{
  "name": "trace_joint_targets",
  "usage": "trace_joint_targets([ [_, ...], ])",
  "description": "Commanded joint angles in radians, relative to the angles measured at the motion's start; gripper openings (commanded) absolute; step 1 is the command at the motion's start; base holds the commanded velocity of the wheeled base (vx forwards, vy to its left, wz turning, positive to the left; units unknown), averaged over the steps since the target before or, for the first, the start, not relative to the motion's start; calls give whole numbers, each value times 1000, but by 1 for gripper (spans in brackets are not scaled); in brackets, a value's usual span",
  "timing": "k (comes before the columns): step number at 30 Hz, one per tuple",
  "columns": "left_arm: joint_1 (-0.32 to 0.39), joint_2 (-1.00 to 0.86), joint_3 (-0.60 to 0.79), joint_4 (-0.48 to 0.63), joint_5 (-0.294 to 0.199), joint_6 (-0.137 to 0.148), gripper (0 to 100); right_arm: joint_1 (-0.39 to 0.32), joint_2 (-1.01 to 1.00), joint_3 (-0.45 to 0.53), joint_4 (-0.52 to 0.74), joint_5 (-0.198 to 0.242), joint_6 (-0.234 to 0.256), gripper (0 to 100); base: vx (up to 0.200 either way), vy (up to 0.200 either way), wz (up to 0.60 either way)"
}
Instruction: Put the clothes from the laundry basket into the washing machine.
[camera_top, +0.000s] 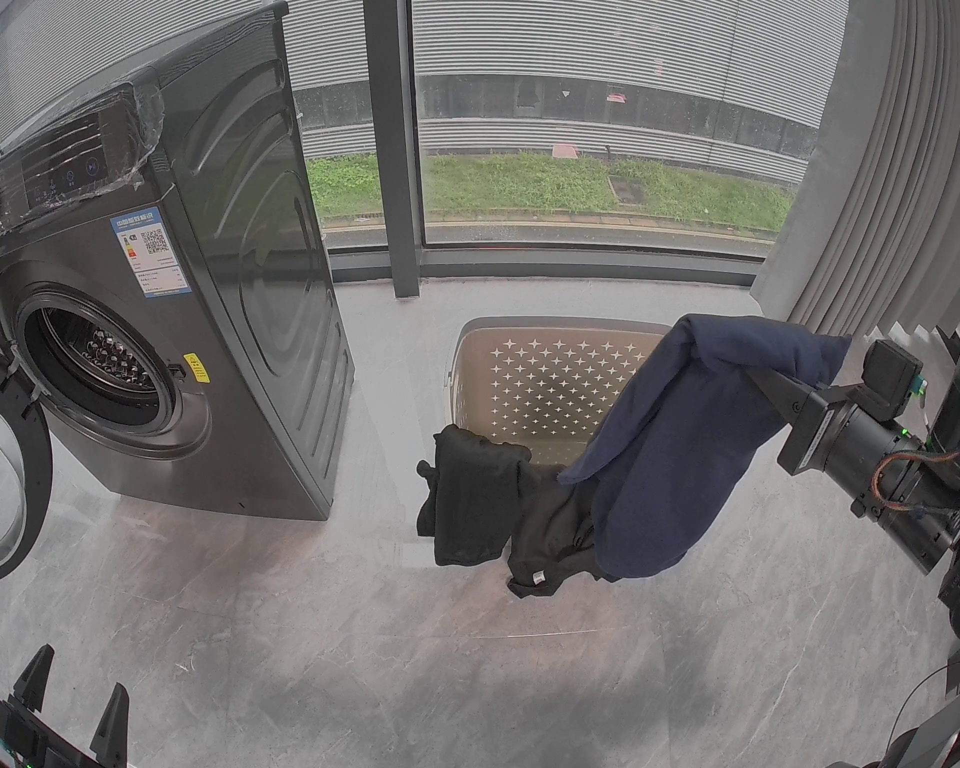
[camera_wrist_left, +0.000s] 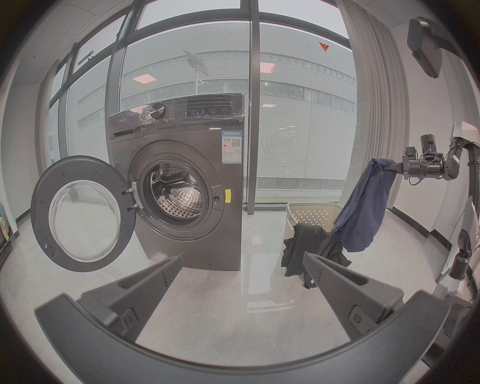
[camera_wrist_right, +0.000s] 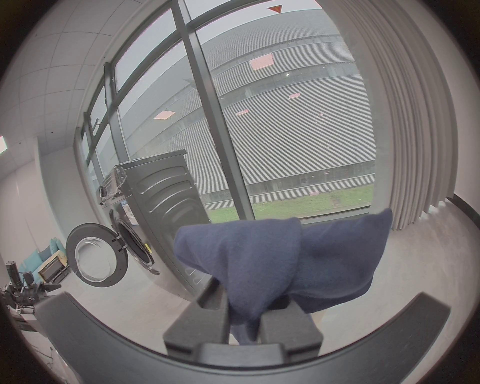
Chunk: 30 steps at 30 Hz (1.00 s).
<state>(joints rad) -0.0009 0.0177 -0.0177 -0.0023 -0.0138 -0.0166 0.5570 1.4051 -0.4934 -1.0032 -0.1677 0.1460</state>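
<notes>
Grey floor (camera_top: 300, 620) carries washing machine (camera_top: 250, 300) at left, laundry basket (camera_top: 545, 385) apart, near window (camera_top: 600, 130).

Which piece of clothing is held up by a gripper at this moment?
The navy blue garment, clamped in the right gripper and hanging above the laundry basket. The black clothes only lie draped over the basket's front rim.
</notes>
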Motion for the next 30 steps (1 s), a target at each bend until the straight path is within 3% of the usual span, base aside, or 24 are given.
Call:
trace_joint_targets([
  [1,-1,-18,18,-1,0,0,100,6,3,1,-2,0,6,0,0,200,0],
  [30,-1,-18,18,-1,0,-2,100,15,12,9,0,2,11,0,0,200,0],
])
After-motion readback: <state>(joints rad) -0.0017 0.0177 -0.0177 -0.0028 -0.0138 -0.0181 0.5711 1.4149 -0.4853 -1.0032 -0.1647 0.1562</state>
